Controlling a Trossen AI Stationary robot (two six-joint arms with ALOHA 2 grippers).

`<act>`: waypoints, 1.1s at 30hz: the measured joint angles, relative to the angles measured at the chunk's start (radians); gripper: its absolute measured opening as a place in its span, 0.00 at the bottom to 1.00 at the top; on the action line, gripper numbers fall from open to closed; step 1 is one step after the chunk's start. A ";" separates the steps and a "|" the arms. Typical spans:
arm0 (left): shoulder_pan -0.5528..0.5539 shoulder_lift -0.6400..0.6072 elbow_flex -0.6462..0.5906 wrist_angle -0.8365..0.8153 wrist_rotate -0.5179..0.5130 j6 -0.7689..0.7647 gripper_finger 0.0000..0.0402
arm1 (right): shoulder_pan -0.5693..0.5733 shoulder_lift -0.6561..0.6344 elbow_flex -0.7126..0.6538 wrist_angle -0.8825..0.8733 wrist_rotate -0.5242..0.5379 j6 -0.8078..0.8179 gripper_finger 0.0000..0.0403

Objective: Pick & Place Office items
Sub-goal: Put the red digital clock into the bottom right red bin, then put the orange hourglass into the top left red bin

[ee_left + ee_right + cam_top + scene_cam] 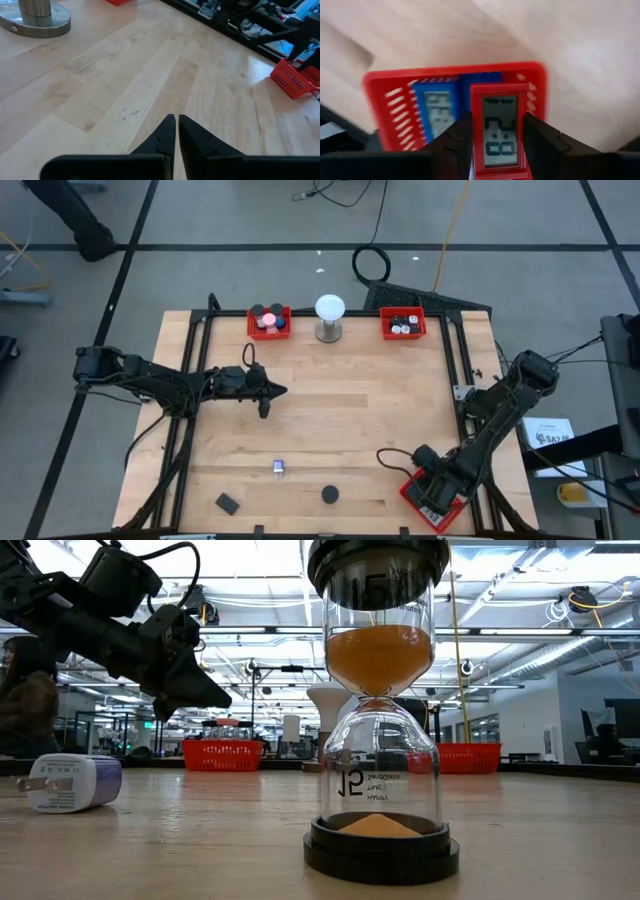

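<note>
My right gripper point(497, 120) hangs over the red mesh tray point(385, 82) at the table's near right corner point(425, 498), shut on a red digital timer point(498, 132) with a grey display. A blue timer point(436, 110) lies in that tray. My left gripper point(278, 391) waits shut above bare wood left of centre, touching nothing. Near the front edge, an hourglass point(380, 730) stands on its black base, a white plug adapter point(72, 783) lies on its side, and a black block point(227, 502) lies flat. My right gripper pinches the red timer by its two long sides point(476, 137) between its two fingers. The fingers come from above, pointing steeply down, and the display faces up. The timer is over the tray; whether it touches the tray I cannot tell.
Two more red trays point(269, 322) point(402, 323) with small items stand at the far edge, with a white globe on a metal base point(330, 317) between them. Black frame rails point(455, 370) run along the table's sides. Bare wood lies across the middle.
</note>
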 joint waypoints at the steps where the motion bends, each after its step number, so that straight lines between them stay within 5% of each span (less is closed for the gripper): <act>1: 0.000 0.000 0.000 0.000 0.000 0.000 0.05 | 0.000 0.000 0.000 -0.003 -0.001 -0.002 0.32; 7: 0.000 0.000 0.000 0.000 0.000 0.000 0.05 | 0.000 0.000 -0.021 0.027 -0.010 0.008 0.43; 23: 0.000 0.000 0.000 0.000 0.042 -0.027 0.05 | -0.001 -0.032 0.004 0.027 -0.022 -0.034 0.43; 27: -0.009 0.000 0.000 -0.003 0.069 -0.029 0.05 | -0.020 -0.055 0.066 -0.015 0.019 -0.136 0.34; 33: -0.046 -0.032 -0.001 0.003 0.054 0.045 0.01 | -0.091 -0.058 0.133 0.025 0.177 -0.356 0.06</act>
